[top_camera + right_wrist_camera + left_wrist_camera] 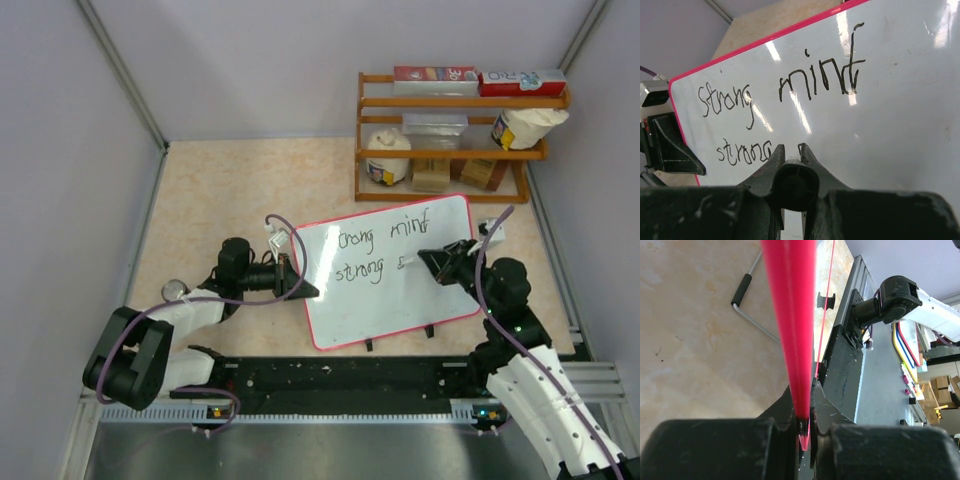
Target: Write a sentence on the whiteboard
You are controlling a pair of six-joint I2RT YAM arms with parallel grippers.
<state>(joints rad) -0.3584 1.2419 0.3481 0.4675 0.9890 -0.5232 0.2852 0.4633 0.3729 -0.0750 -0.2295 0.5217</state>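
Note:
The whiteboard (pixel 410 300), glossy white with a red frame, stands tilted at the table's middle. The sentence (pixel 385 255) reads "strong mind" on the top line and "strong s" below. My left gripper (pixel 303 291) is shut on the board's left edge; the red frame (pixel 790 315) runs between its jaws (pixel 807 425). My right gripper (pixel 432 262) is shut on a white pen with a black end (pixel 795 186), held against the board just right of the lower "strong" (pixel 742 151). The pen's tip sticks out past the fingers. The board (pixel 900 100) fills the right wrist view.
A wooden shelf (pixel 455 130) with boxes, a bottle and bags stands at the back right, close behind the board. A small round metal thing (pixel 175 290) lies by the left arm. The board's wire foot (pixel 747 297) rests on the table. The black rail (pixel 340 378) runs along the near edge.

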